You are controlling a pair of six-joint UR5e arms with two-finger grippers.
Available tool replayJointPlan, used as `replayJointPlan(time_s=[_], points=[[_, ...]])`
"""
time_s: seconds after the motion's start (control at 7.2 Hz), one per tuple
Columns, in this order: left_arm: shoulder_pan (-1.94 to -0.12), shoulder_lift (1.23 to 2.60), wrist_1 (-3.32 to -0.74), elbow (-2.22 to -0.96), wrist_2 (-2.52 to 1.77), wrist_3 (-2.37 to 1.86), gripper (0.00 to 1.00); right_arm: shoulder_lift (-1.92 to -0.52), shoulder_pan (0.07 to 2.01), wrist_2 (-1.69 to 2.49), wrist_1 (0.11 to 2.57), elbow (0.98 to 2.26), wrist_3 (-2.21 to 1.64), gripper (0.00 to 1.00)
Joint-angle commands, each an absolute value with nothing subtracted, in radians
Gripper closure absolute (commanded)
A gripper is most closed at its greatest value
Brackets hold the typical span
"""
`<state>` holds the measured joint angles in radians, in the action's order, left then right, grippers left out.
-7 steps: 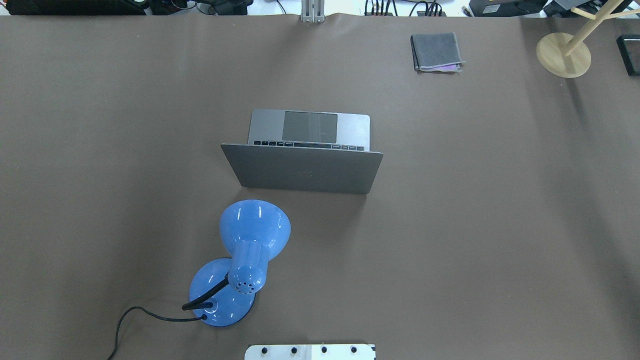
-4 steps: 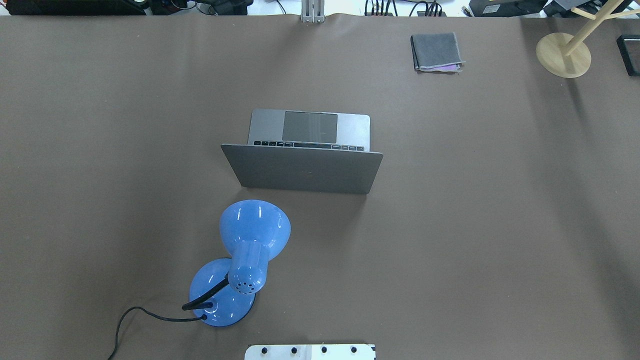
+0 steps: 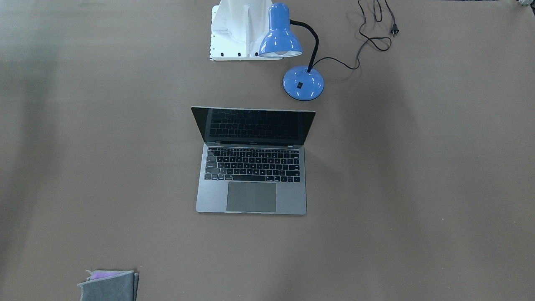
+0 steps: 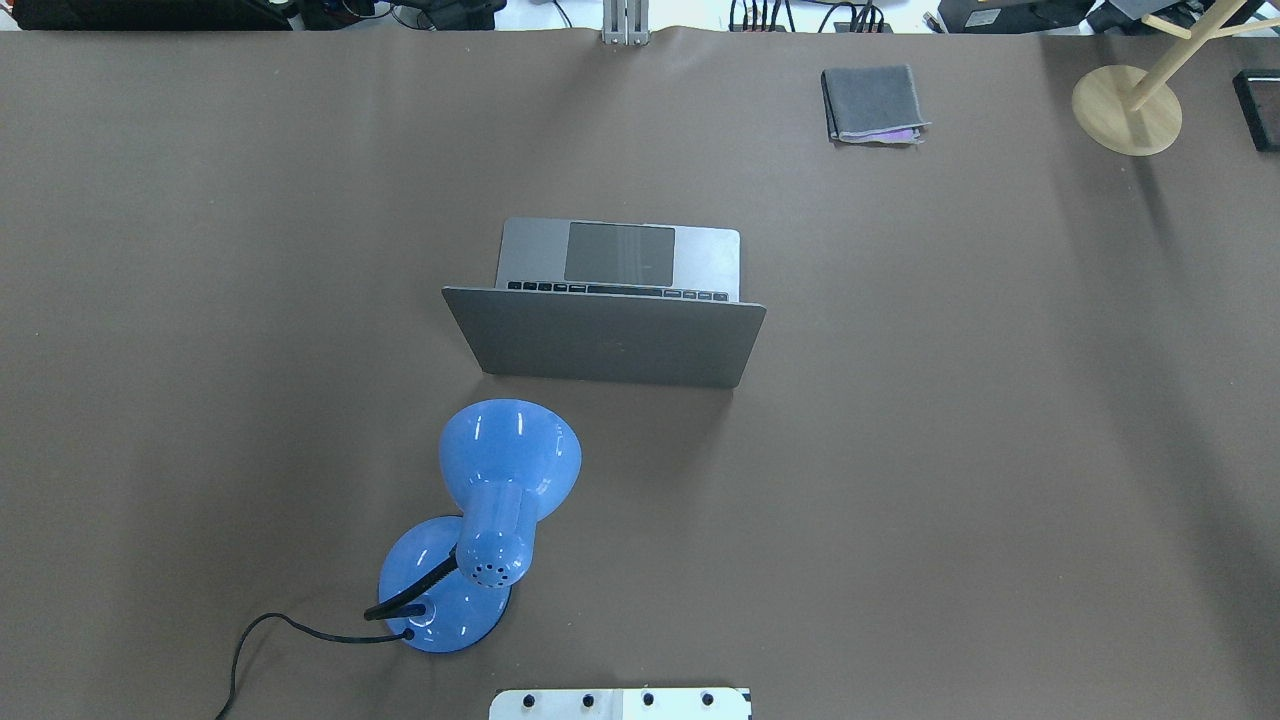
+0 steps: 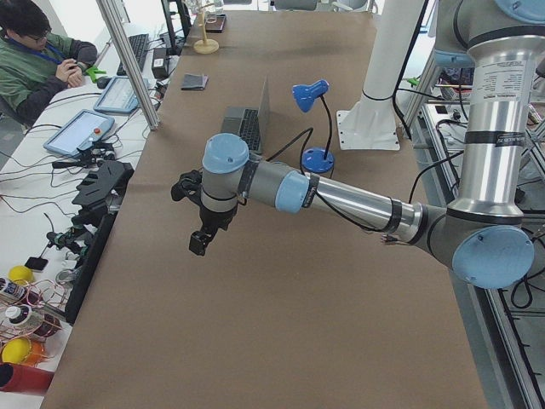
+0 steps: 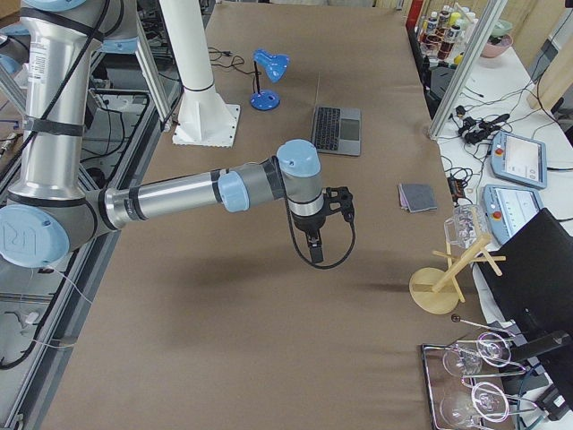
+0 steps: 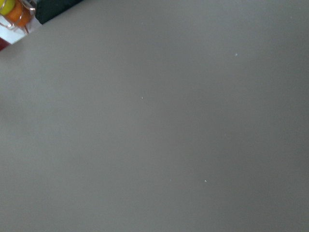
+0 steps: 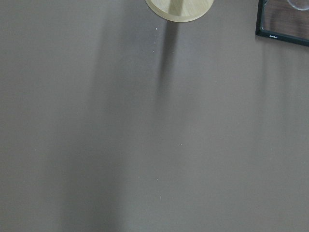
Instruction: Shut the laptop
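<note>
The grey laptop stands open in the middle of the brown table, lid upright, back of the lid toward the robot. The front-facing view shows its dark screen, black keyboard and trackpad. It also shows in the left side view and the right side view. My left gripper hangs over the table far from the laptop, at the table's left end; I cannot tell if it is open. My right gripper hangs over the table's right part, well apart from the laptop; I cannot tell its state either.
A blue desk lamp with a black cord stands close behind the laptop's lid, on the robot's side. A folded grey cloth lies at the far right. A wooden stand is at the far right corner.
</note>
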<state>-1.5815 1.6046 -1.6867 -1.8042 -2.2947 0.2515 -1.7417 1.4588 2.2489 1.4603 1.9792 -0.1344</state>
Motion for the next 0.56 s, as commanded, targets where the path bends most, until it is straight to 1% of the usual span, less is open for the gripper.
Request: replayJointPlan(time_s=[0.0, 0.14, 0.28, 0.42], points=[[-1.582, 1.624, -1.805, -1.781, -2.403, 0.132, 0.01, -1.741, 1.457, 2.341, 1.427, 1.979, -0.138, 0.00], [-1.582, 1.602, -1.851, -1.776, -2.477, 0.138, 0.01, -1.732, 1.435, 2.361, 1.425, 1.982, -0.149, 0.00], [-1.577, 1.588, -1.968, -1.770, -2.511, 0.115, 0.01, -1.726, 1.408, 2.385, 1.413, 1.985, -0.213, 0.01], [-1.534, 1.606, -1.991, -1.769, -2.514, 0.059, 0.01, -1.727, 1.370, 2.384, 1.320, 1.979, -0.326, 0.01]])
